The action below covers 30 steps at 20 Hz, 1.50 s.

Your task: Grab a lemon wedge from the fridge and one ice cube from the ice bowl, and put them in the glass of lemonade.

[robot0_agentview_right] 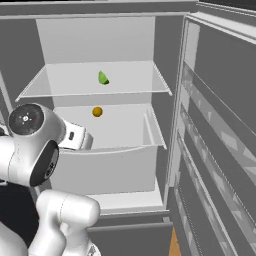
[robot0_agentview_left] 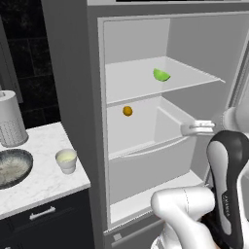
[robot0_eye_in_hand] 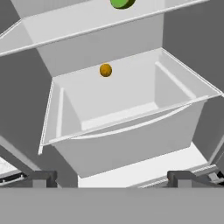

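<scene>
On the upper shelf point(robot0_agentview_left: 146, 82) of the open fridge point(robot0_agentview_left: 92, 97) sits your lemon wedge point(robot0_agentview_left: 161, 75), yellow-green, lying alone toward the right half of that shelf and touching nothing else. Below that shelf, a small orange ball point(robot0_agentview_left: 127, 111) rests toward the back of the lower glass shelf, above the drawer point(robot0_agentview_left: 146, 146); leave it be, it's not your target. Your gripper point(robot0_agentview_left: 198, 128) hangs in front of the fridge, level with the drawer's front rim and off to its right, so it is lower than the wedge and well apart from it. Its jaws stand spread wide with nothing between them.

By my reading you're on the first step: reaching for the wedge, with no grasp yet. Your next move calls for lifting the hand above the shelf edge, steering in over the shelf, and lining the fingers either side of the wedge before you close. Watch the shelf lip and the fridge's right wall as you go in.

Left of the fridge, on the marble counter point(robot0_agentview_left: 44, 180), the glass of lemonade point(robot0_agentview_left: 66, 160) stands just beside the ice bowl point(robot0_agentview_left: 12, 168), with a paper-towel roll point(robot0_agentview_left: 10, 119) behind them
</scene>
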### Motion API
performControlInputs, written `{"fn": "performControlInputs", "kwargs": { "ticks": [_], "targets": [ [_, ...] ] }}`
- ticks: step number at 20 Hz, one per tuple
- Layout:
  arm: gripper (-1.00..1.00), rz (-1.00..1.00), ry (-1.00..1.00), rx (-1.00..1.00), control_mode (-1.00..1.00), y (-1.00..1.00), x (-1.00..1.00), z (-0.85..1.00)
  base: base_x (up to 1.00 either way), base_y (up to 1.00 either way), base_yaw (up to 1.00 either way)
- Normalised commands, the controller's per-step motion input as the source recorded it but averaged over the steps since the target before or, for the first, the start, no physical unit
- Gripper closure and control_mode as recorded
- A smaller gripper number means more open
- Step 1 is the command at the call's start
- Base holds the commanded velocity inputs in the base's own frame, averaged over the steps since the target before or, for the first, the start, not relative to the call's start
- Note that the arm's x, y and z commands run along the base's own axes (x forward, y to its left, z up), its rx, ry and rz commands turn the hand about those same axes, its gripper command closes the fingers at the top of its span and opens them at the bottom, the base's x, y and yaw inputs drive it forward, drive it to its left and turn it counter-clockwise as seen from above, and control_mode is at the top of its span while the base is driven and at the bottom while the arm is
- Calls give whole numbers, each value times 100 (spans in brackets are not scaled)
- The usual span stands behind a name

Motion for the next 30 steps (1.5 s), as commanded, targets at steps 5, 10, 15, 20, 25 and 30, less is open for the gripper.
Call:
{"fn": "performControlInputs", "kwargs": {
  "ticks": [5,10,15,20,25,30],
  "targets": [
    [-100,0,-7,-9,-100,-10,14,54,0,0,0],
    [-100,0,0,-7,-100,-29,37,34,0,0,0],
    [-100,0,0,-1,-100,-16,59,29,0,0,0],
    [-100,0,0,0,-100,0,50,3,0,0,0],
    [-100,0,0,0,-100,0,22,24,0,0,0],
    [-100,0,0,0,-100,0,21,38,0,0,0]
  ]
}}
